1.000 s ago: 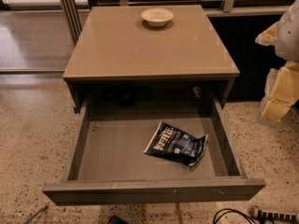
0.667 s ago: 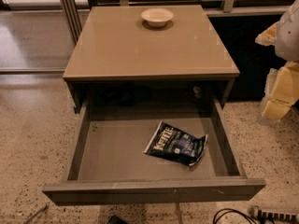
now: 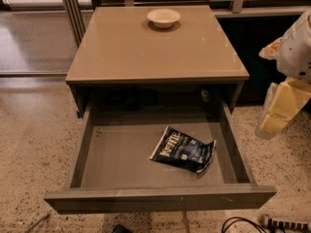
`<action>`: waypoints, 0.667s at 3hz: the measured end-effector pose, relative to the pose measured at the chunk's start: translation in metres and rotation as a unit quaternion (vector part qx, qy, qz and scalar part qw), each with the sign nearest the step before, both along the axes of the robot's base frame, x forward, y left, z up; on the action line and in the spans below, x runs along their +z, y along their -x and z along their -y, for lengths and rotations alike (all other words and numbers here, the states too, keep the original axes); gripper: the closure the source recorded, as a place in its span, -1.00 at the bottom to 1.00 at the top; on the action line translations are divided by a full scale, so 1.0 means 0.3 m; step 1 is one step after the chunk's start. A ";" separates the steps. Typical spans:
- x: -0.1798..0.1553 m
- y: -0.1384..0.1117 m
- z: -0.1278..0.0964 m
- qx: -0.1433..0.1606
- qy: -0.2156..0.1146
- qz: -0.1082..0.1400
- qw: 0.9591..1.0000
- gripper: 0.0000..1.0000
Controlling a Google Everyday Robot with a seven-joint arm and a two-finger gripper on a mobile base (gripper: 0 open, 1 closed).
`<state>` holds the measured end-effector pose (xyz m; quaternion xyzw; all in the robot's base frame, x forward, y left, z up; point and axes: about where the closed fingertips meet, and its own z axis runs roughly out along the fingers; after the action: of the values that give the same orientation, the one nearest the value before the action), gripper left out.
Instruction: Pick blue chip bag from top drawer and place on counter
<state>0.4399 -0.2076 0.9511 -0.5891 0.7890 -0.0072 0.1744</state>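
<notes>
— Where's the bag (image 3: 183, 150)?

— In the drawer (image 3: 160, 198), which is pulled wide open. It lies flat on the drawer's floor, right of the middle and nearer the front panel than the back, at a slant. It touches none of the walls.

— Any writing on it?

— White lettering across the dark blue foil that reads as "Kettle", running along the bag's slant. The smaller print under it is too small to make out. The right end of the bag is crumpled and folded up a little.

— And the gripper (image 3: 279, 108)?

— Off at the right edge of the view, beside the desk (image 3: 146, 52) and out over the speckled floor (image 3: 34, 144). It hangs below the white arm (image 3: 297, 50) and shows pale yellow parts. It is well apart from the bag and outside the drawer. It is spread wide open. It holds nothing that I can see.

— What's on the desk?

— One small cream bowl (image 3: 164, 17), near the back edge. The rest of the glossy tan top shows only reflections.

— Anything else?

— A dark cable (image 3: 236, 224) on the floor, below the drawer's front right corner.
</notes>
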 end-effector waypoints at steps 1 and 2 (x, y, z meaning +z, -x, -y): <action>-0.183 0.022 -0.070 -0.011 -0.058 -0.009 0.998 -1.00; -0.366 0.016 -0.167 -0.019 -0.098 0.009 0.995 -1.00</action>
<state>0.4351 -0.1575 0.8413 -0.5537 0.7954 0.0618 0.2386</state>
